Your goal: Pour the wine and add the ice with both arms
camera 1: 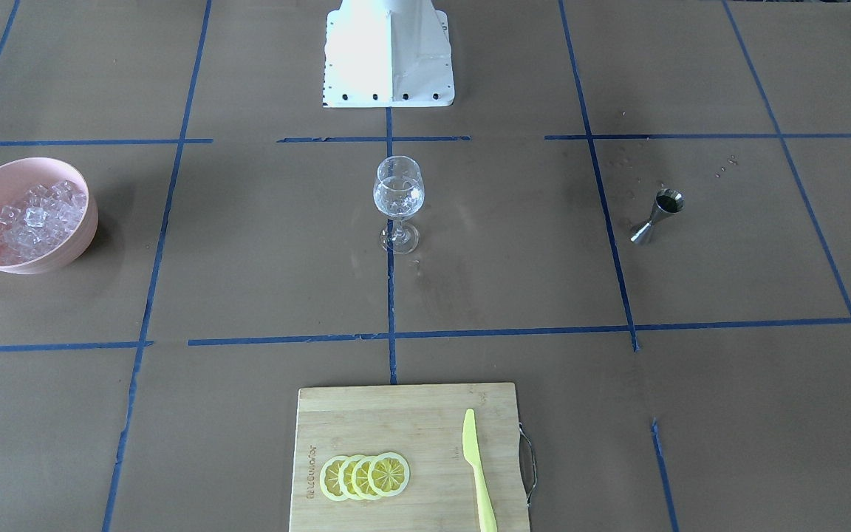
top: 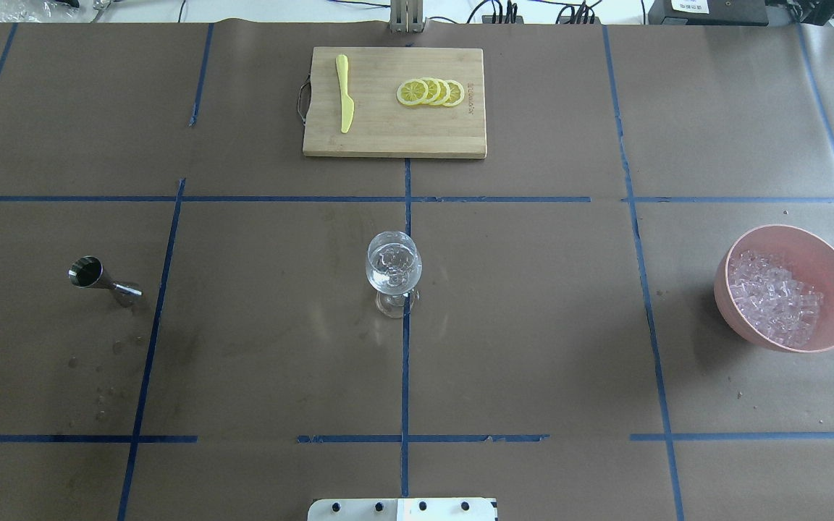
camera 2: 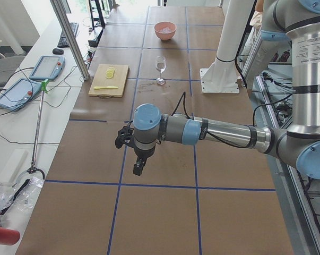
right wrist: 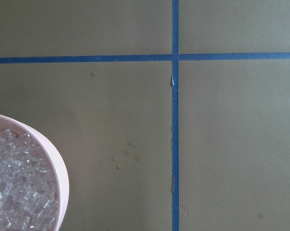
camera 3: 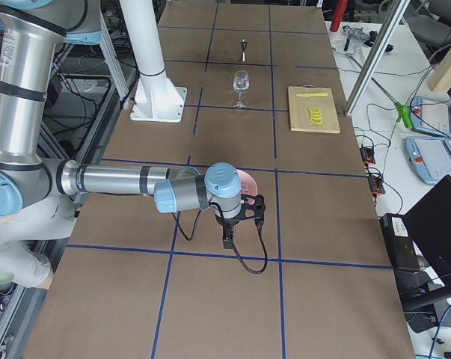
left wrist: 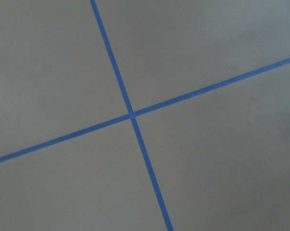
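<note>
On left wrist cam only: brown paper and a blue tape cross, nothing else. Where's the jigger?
Observer: The jigger stands upright, well off to the robot's left of the wine glass.
Operator: Anything in it?
Observer: No, nothing shows in its upper cup.
Operator: And my gripper?
Observer: The left gripper hangs over bare brown paper. Only the left side view shows it, and it is open.
</note>
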Controlling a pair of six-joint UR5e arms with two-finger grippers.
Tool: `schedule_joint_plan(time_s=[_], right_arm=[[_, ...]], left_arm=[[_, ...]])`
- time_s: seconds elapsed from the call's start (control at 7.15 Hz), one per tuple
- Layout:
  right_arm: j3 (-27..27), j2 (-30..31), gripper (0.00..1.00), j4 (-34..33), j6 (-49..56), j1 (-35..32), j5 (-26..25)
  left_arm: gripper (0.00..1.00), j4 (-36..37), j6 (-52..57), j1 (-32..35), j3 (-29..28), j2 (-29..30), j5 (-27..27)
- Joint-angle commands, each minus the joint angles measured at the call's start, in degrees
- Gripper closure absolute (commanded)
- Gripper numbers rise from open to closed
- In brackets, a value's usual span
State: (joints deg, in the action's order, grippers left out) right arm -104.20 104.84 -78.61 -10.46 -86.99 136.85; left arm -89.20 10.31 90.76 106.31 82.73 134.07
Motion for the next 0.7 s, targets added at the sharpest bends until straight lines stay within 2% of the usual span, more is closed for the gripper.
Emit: schedule_joint_plan(time_s=[0.0, 0.56], right_arm=[[0.7, -0.1, 0.0, 0.3, -0.3, -0.5, 0.7], [1.3, -0.2, 0.0, 0.5, -0.5, -0.4, 0.6]], left_arm=[[0.0, 1.4, 0.7, -0.7, 0.9, 0.1, -0.2], [0.0, 1.1, 0.4, -0.8, 0.4, 2.3, 0.7]])
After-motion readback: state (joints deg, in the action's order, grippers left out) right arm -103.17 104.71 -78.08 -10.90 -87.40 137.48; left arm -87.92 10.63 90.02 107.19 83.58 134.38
